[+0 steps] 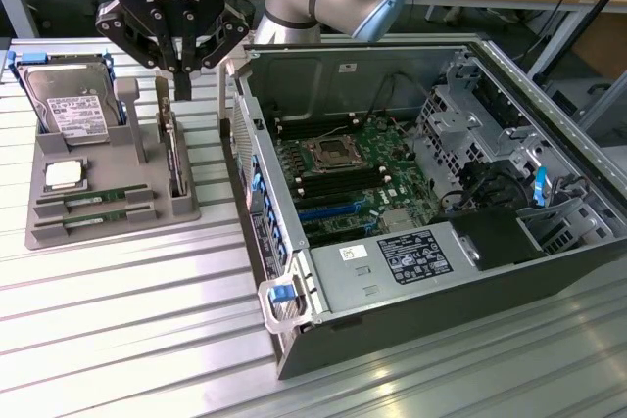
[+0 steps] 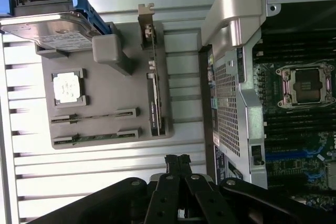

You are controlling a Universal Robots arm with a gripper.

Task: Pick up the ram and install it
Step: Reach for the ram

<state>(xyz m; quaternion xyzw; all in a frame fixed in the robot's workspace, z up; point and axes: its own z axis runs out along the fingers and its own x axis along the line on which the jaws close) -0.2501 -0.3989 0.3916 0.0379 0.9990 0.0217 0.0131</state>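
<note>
Toward the surface's [image 1: 127,320] edge on the exterior view's left sits a grey tray [image 1: 132,171]. It carries a hard drive [image 1: 67,105], a silver processor [image 1: 64,175] and two ram sticks [image 1: 95,200] lying flat in slots just beside the processor. An expansion card [image 1: 172,149] stands upright along its side. Above that card hangs the gripper [image 1: 183,83], fingers pressed together and empty, well apart from the ram sticks. Further right lies the open computer case [image 1: 294,80], its motherboard [image 1: 353,168] exposed.

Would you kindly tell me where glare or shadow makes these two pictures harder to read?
Exterior view: light glares off the ribbed metal table, most at the exterior view's lower left. Wrist view: the square silver processor chip is washed pale, the grey metal computer case shines at its corner, and the black gripper is a dark mass.
</note>
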